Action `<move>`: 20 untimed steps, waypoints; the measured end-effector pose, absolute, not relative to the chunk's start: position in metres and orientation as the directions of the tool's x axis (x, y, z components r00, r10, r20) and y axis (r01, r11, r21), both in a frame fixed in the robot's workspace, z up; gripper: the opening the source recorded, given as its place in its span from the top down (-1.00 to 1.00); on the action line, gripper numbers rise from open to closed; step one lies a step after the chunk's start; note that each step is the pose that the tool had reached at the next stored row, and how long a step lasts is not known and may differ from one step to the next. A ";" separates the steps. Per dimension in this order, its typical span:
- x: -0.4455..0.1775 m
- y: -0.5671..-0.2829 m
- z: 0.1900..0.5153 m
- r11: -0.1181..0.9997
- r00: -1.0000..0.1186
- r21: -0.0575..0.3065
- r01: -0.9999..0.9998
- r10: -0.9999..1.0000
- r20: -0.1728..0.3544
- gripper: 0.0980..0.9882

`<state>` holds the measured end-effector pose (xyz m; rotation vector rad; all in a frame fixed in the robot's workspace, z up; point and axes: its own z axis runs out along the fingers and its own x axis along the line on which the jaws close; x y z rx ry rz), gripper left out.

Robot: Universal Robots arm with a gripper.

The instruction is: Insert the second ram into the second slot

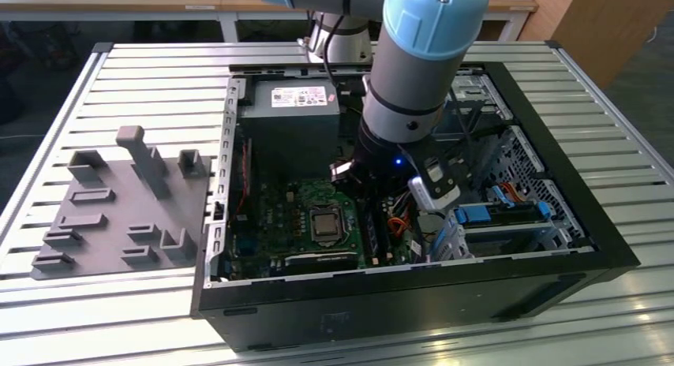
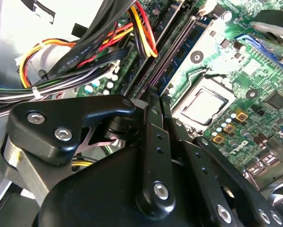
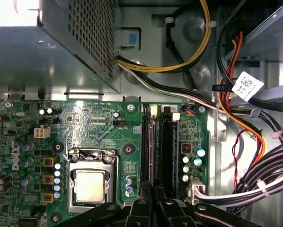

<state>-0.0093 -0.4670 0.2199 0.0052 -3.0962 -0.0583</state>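
The gripper (image 3: 151, 201) is held low over the memory slots (image 3: 156, 146) beside the CPU socket (image 3: 91, 182), fingers nearly closed on the second ram (image 3: 152, 151), judged mid-insertion, with square downward pressure called for.

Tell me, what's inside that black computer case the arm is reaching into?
Inside the case: a green motherboard with a silver processor, black memory slots, a grey power supply and bundled cables. The gripper covers the slots' far ends.
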 end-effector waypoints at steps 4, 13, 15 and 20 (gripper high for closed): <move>-0.009 -0.467 0.220 0.999 -0.999 0.037 -0.003 -0.004 0.045 0.91; -0.009 -0.467 0.219 0.999 -0.999 0.038 -0.002 -0.004 0.045 0.91; -0.009 -0.467 0.219 0.999 -0.999 0.038 -0.001 -0.003 0.045 0.91; -0.008 -0.467 0.218 0.999 -0.999 0.038 0.009 0.007 0.045 0.91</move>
